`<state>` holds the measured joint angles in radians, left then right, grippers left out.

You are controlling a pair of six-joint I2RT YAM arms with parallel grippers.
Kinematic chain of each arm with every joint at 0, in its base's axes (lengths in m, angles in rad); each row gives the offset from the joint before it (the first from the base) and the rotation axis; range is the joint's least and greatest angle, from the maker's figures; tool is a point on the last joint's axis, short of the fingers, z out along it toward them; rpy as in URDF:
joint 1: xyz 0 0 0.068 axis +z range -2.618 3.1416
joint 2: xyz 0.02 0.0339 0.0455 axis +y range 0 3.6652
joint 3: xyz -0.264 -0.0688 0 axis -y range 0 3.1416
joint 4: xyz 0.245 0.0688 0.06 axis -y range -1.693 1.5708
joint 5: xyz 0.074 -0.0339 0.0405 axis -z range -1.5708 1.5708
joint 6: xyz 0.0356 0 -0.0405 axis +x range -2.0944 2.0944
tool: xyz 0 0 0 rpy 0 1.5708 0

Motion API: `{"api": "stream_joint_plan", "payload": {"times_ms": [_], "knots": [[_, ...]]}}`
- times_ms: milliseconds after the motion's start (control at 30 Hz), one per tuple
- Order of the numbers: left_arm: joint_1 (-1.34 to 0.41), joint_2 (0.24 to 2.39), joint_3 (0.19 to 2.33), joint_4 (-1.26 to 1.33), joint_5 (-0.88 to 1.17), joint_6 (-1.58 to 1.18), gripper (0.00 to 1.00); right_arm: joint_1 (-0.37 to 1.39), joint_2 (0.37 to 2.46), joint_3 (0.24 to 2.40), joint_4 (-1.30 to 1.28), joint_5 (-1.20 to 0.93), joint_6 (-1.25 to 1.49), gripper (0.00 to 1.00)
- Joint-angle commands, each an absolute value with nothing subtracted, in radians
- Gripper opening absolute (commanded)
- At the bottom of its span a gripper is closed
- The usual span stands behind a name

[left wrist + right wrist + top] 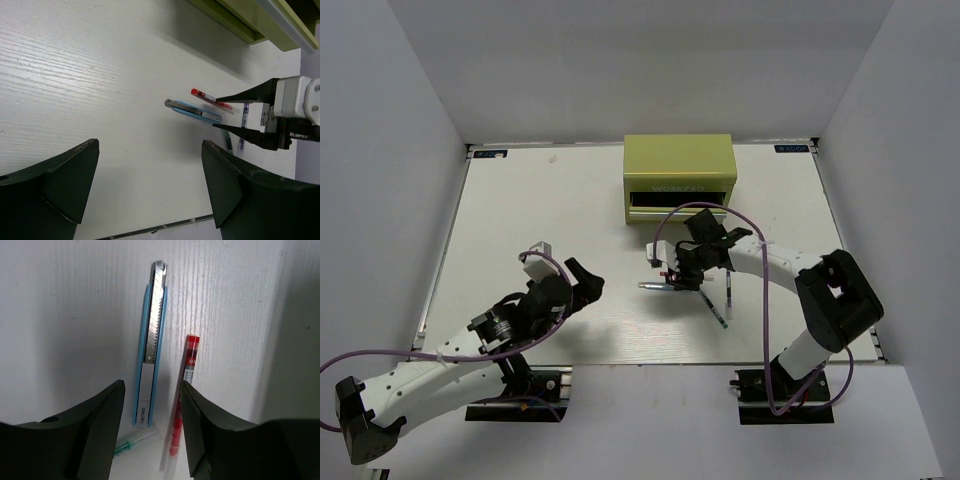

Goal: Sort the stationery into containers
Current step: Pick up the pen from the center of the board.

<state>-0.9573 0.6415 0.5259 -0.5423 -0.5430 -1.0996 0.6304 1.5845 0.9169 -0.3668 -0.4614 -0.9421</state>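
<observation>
Right gripper (151, 390) (spread) over light blue cutter (152, 330); red pen (187, 365) beside

The white worktop (540, 220) carries a yellow-green tool chest (679, 178) at its far edge. In front of the chest and well apart from it lies a light blue cutter (151, 360) with its metal blade showing. A red pen (184, 390) lies just beside it and parallel. A dark green pen (228, 141) lies slanted, slightly farther from the chest, partly hidden.
</observation>
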Motion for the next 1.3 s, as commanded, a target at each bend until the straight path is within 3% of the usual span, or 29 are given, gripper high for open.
{"api": "stream_joint_plan", "payload": {"times_ms": [0,367,1033,1167,1267], "knots": [[-0.954,0.632,0.545,-0.574,-0.566,-1.12,0.93,0.643,1.606,0.957,-0.322,-0.417,-0.925,0.52],[-0.954,0.632,0.545,-0.565,-0.566,-1.12,0.93,0.664,1.586,0.933,-0.345,-0.451,-0.942,0.44],[-0.954,0.66,0.545,-0.546,-0.538,-1.12,0.92,0.678,1.695,0.91,-0.304,-0.362,-0.928,0.42],[-0.954,0.67,0.535,-0.537,-0.538,-1.12,0.92,0.676,1.709,0.907,-0.308,-0.357,-0.923,0.37],[-0.954,0.68,0.535,-0.523,-0.529,-1.12,0.93,0.678,1.704,0.893,-0.33,-0.379,-0.928,0.27]]}}
